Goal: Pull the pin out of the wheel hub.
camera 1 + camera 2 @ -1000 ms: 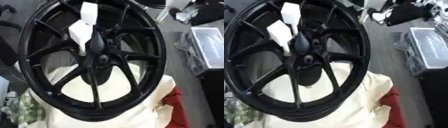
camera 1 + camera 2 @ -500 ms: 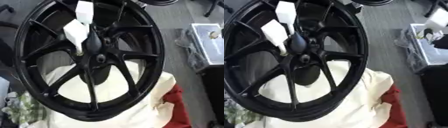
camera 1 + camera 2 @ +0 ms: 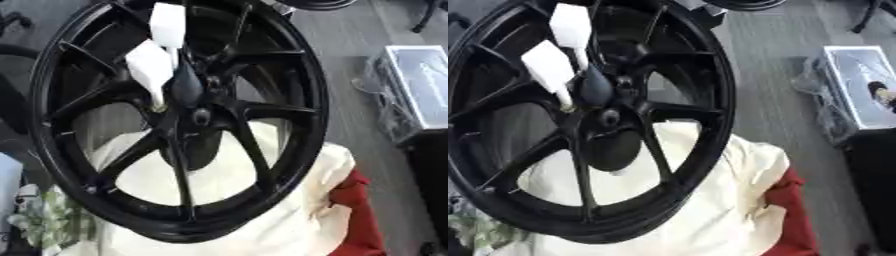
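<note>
A black wheel hub [image 3: 184,125] stands tilted on a cream cloth [image 3: 262,210], with a red cloth [image 3: 354,215] at its right. White fingers [image 3: 150,70] of a hand [image 3: 166,30] reach down to the hub centre, standing apart, with a small brass piece [image 3: 158,107] at one tip. It is the left hand. Grey floor [image 3: 341,65] lies open right of the fingers; a clear-wrapped box [image 3: 859,90] sits further right, its contents unclear.

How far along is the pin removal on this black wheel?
Nothing looks finished: a small brass-coloured piece, probably the pin, sits at the hub of the wheel. In hand: the left hand reaches down beside it. Left: pulling it free.
</note>
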Motion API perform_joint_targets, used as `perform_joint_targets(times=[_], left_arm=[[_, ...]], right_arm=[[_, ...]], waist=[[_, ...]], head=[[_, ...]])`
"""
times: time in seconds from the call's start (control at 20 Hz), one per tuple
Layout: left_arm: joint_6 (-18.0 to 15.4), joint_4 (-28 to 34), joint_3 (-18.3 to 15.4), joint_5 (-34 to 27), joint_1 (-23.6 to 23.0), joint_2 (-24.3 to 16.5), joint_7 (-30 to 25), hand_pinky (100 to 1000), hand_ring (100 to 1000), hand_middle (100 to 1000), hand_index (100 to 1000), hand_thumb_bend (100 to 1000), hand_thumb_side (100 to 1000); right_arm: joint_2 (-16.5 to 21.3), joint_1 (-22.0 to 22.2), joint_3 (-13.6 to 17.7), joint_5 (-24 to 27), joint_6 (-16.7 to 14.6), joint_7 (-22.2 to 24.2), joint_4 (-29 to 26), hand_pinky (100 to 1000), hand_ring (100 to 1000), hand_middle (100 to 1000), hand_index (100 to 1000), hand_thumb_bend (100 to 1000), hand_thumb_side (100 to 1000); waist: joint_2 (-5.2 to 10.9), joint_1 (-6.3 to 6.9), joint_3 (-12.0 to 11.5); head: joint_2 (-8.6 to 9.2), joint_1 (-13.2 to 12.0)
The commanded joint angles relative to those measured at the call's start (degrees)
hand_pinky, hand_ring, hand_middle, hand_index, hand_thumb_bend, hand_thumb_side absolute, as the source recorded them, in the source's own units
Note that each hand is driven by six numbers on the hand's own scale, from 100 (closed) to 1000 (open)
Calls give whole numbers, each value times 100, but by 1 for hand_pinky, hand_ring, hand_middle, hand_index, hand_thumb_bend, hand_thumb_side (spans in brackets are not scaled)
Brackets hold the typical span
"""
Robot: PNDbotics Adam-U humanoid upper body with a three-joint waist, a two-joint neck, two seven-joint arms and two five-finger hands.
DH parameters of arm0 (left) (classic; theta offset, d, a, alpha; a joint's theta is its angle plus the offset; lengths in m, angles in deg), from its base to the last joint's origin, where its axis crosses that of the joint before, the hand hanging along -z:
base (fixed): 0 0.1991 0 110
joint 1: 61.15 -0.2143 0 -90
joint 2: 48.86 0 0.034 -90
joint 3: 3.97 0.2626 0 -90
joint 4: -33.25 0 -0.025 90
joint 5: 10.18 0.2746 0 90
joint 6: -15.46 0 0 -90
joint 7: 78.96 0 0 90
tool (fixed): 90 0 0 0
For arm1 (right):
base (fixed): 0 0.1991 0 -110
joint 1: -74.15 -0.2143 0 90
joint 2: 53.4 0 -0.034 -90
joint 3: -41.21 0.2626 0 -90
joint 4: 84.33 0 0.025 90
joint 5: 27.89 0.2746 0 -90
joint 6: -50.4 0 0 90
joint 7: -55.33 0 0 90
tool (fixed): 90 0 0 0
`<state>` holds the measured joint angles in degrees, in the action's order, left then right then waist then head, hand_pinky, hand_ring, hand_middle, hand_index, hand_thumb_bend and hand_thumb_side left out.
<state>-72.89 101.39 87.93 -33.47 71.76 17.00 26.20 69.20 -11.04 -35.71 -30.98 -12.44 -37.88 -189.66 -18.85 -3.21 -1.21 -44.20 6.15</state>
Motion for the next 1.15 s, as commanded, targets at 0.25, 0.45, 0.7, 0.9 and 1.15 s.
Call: perform_joint_targets(times=[0.25, 0.45, 0.7, 0.9, 1.15], left_arm=[[1, 112, -68, -46, 55, -229, 23, 806, 834, 753, 802, 1000, 479], [-9, 165, -60, -65, 60, -198, 19, 807, 834, 754, 801, 1000, 481], [-16, 263, -53, -91, 41, -153, 43, 806, 834, 754, 801, 1000, 486], [-33, 385, -78, -146, -28, -142, 83, 806, 833, 753, 800, 1000, 490], [-41, 515, -97, -211, -128, -124, 132, 806, 832, 754, 801, 1000, 491]], right_arm=[[79, -306, 196, 926, -56, -985, -110, 859, 805, 780, 861, 100, 394], [58, -720, -29, 1972, -374, -2132, -467, 853, 790, 768, 853, 100, 594], [-417, -1423, -305, 2473, -787, -2685, -732, 855, 792, 776, 867, 100, 498], [-822, -1904, -384, 2473, -1008, -2592, -627, 845, 775, 763, 860, 100, 456], [-1125, -2306, -514, 2373, -1094, -2475, -409, 843, 764, 753, 854, 100, 477]], waist=[[202, 20, -20], [235, 25, -59], [292, 41, -139], [331, 54, -187], [367, 46, -226]], head=[[9, -14], [9, 8], [9, 7], [9, 5], [9, 42]])
